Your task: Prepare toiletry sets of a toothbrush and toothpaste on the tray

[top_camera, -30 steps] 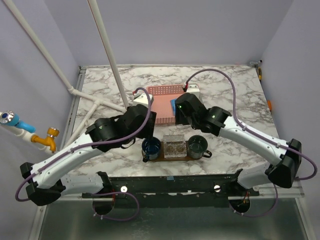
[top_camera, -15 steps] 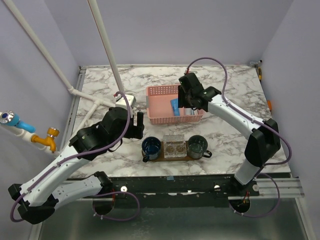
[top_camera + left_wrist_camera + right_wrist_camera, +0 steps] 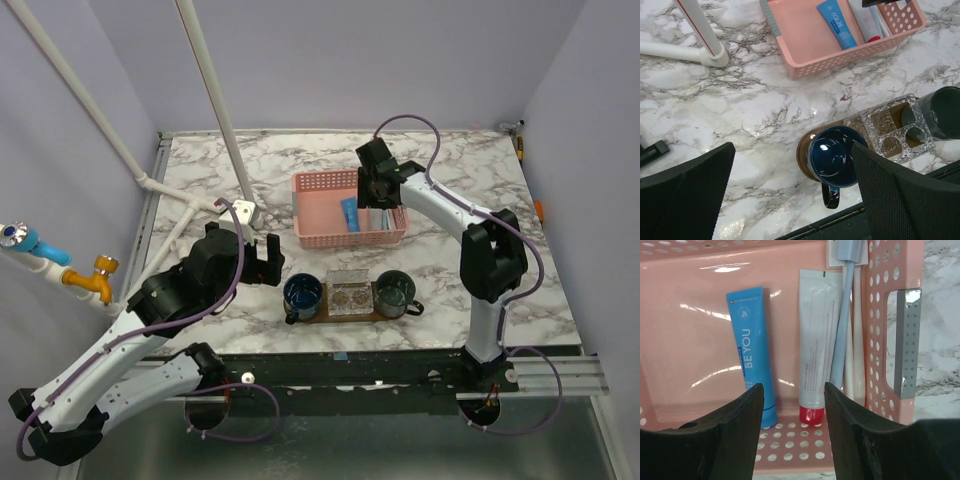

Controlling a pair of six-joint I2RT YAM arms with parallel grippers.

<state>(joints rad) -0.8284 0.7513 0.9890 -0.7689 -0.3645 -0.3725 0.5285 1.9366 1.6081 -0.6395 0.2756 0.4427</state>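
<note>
Right hand [image 3: 794,410] hangs over the pink basket [image 3: 690,340], fingers apart, nothing in it. Blue toothpaste tube [image 3: 754,355] and toothbrushes [image 3: 842,340] are lying in the basket. Wooden tray [image 3: 802,150] sits on the worktop [image 3: 740,100] nearer the arms. Left hand [image 3: 792,150] is spread wide too, empty, left of the tray.

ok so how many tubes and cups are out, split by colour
blue tube: 1
white tube: 1
dark cups: 2
total: 4
</note>
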